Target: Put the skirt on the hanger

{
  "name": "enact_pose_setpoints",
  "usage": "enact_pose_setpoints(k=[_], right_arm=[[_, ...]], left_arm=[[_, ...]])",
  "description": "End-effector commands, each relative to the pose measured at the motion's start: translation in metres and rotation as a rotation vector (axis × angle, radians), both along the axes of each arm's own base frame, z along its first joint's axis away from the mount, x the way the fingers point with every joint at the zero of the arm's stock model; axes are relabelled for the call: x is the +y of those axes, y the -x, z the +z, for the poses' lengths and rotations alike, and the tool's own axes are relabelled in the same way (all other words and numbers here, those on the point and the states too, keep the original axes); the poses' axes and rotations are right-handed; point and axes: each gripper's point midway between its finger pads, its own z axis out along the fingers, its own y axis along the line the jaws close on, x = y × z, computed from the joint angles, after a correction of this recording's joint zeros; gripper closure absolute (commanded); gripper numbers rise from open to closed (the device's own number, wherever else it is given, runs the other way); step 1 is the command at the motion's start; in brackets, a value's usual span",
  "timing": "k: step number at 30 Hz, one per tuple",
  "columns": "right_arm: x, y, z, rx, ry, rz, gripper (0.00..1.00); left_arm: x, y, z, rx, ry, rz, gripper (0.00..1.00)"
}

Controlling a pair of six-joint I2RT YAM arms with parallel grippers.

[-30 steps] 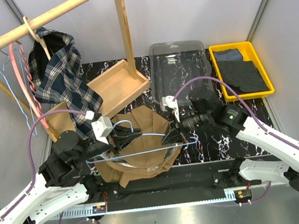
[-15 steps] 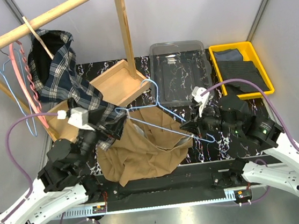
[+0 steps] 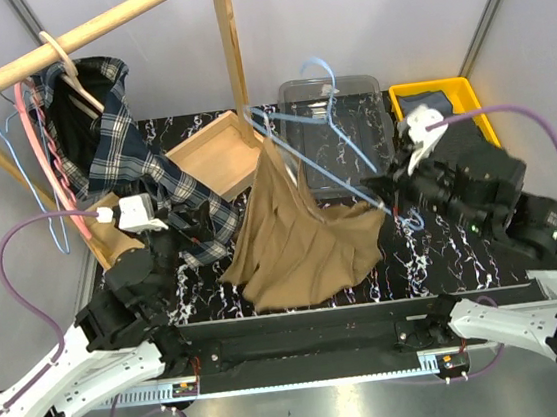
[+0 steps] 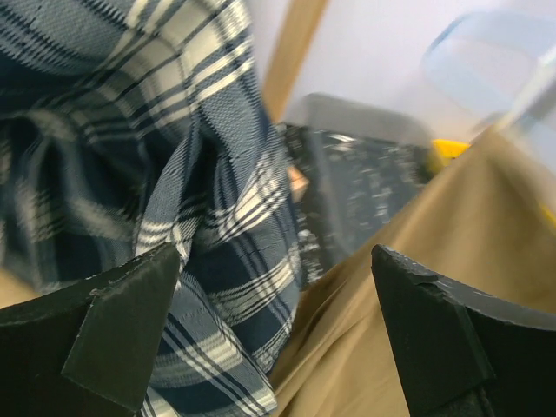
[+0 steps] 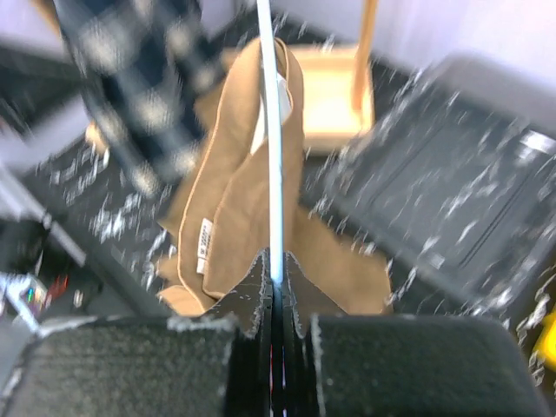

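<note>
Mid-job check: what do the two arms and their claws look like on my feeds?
The left arm and right arm both have white shell links and black joints. A purple cable loops from each to a white camera box at the wrist. The left claw has two broad, matte black, wedge-shaped fingers. The right claw is black too, with a grainy surface.

Plaid shirt (image 4: 130, 130) nxt to tan skirt (image 4: 408, 304)
</note>
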Motion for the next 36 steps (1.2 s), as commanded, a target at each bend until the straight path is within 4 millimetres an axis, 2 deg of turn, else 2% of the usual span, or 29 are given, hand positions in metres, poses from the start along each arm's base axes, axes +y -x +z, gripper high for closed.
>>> enact_pose_setpoints(k=[1, 2, 4, 5, 6, 7, 8, 9, 10, 11, 12, 13, 14, 15, 17, 18, 19, 20, 21, 23, 24, 29, 32, 36], right_arm=[[0.006, -0.032, 0.082, -0.174, -0.099, -0.092, 1.00], [0.004, -0.032, 0.102, -0.202, -0.132, -0.099, 1.00], [0.014, -0.044, 0.110, -0.223, -0.096, -0.100, 1.00], [0.011, -0.042, 0.132, -0.254, -0.128, -0.105, 1.00], [0.021, -0.050, 0.130, -0.246, -0.102, -0.095, 1.00], [0.024, -0.052, 0.137, -0.254, -0.109, -0.091, 1.00], [0.021, -0.049, 0.160, -0.289, -0.144, -0.092, 1.00], [0.034, -0.057, 0.155, -0.273, -0.116, -0.073, 1.00], [0.038, -0.059, 0.159, -0.274, -0.116, -0.065, 1.00], [0.035, -0.056, 0.180, -0.301, -0.153, -0.066, 1.00], [0.050, -0.067, 0.168, -0.265, -0.116, -0.053, 1.00], [0.057, -0.071, 0.168, -0.257, -0.113, -0.045, 1.00], [0.057, -0.068, 0.182, -0.276, -0.140, -0.036, 1.00], [0.073, -0.077, 0.172, -0.252, -0.122, -0.009, 1.00], [0.083, -0.081, 0.178, -0.257, -0.137, 0.010, 1.00], [0.096, -0.087, 0.170, -0.238, -0.128, 0.032, 1.00], [0.098, -0.086, 0.179, -0.253, -0.150, 0.041, 1.00], [0.104, -0.087, 0.180, -0.253, -0.156, 0.061, 1.00], [0.119, -0.094, 0.174, -0.242, -0.151, 0.089, 1.00], [0.126, -0.099, 0.180, -0.253, -0.173, 0.091, 1.00], [0.138, -0.110, 0.172, -0.247, -0.160, 0.095, 1.00], [0.169, -0.146, 0.163, -0.279, -0.173, 0.064, 1.00], [0.191, -0.179, 0.151, -0.318, -0.169, 0.015, 1.00], [0.207, -0.201, 0.156, -0.391, -0.190, -0.013, 1.00]], left_arm=[[0.035, -0.001, -0.006, 0.084, -0.006, 0.211, 0.01], [0.038, -0.001, -0.009, 0.098, 0.006, 0.227, 0.01], [0.046, 0.003, -0.014, 0.118, 0.000, 0.256, 0.01], [0.046, 0.003, -0.016, 0.121, 0.014, 0.259, 0.01], [0.048, 0.005, -0.018, 0.125, 0.018, 0.258, 0.01], [0.049, 0.006, -0.019, 0.124, 0.029, 0.255, 0.01], [0.051, 0.008, -0.018, 0.117, 0.054, 0.249, 0.01], [0.050, 0.009, -0.019, 0.118, 0.061, 0.240, 0.01], [0.051, 0.010, -0.020, 0.117, 0.065, 0.237, 0.01], [0.052, 0.012, -0.019, 0.113, 0.078, 0.230, 0.01], [0.051, 0.012, -0.018, 0.113, 0.082, 0.219, 0.01], [0.051, 0.013, -0.019, 0.114, 0.081, 0.216, 0.01], [0.051, 0.013, -0.018, 0.112, 0.084, 0.209, 0.01], [0.049, 0.013, -0.019, 0.114, 0.082, 0.199, 0.01], [0.048, 0.013, -0.020, 0.116, 0.077, 0.191, 0.01], [0.045, 0.013, -0.020, 0.120, 0.073, 0.179, 0.01], [0.043, 0.013, -0.021, 0.123, 0.068, 0.173, 0.01], [0.042, 0.013, -0.021, 0.125, 0.065, 0.169, 0.01], [0.040, 0.013, -0.022, 0.129, 0.063, 0.159, 0.01], [0.036, 0.012, -0.023, 0.136, 0.057, 0.147, 0.01], [0.034, 0.012, -0.023, 0.139, 0.056, 0.137, 0.01], [0.025, 0.010, -0.023, 0.144, 0.039, 0.104, 0.01], [0.020, 0.011, -0.021, 0.139, 0.043, 0.074, 0.01], [0.016, 0.012, -0.019, 0.118, 0.056, 0.041, 0.01]])
